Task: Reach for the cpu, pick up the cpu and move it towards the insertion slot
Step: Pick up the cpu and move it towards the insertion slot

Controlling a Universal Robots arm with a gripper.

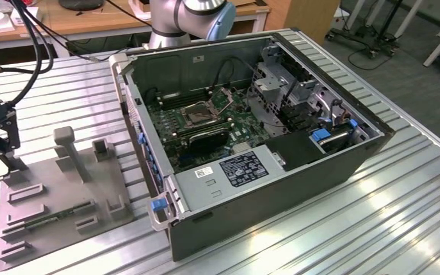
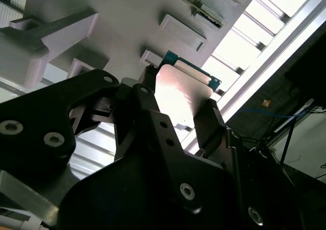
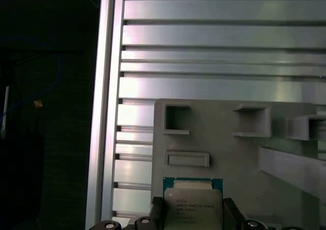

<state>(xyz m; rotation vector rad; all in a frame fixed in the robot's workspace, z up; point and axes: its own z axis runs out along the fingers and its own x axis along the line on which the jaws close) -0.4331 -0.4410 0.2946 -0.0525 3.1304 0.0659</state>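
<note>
My gripper (image 3: 192, 210) is shut on the cpu (image 3: 193, 200), a pale silvery square chip with a thin green edge. A dark finger (image 3: 156, 209) presses on each of two opposite sides. The second wrist view shows the cpu (image 2: 184, 90) between the fingers (image 2: 211, 119), held a little above the grey fixture plate (image 2: 127, 16). In the exterior view the gripper (image 1: 2, 146) hangs at the far left, over the outer edge of the fixture plate (image 1: 59, 200). The insertion slot (image 1: 202, 114), a silver-framed socket with a dark centre, lies on the motherboard inside the open computer case, near the exterior view's middle.
The open computer case (image 1: 281, 189) stands mid-table with tall black walls. Upright grey blocks (image 1: 67, 146) rise from the fixture plate, and a memory stick (image 1: 48, 218) lies in it. The slatted aluminium table's edge (image 3: 104, 113) runs close by. Cables (image 1: 32, 51) hang behind.
</note>
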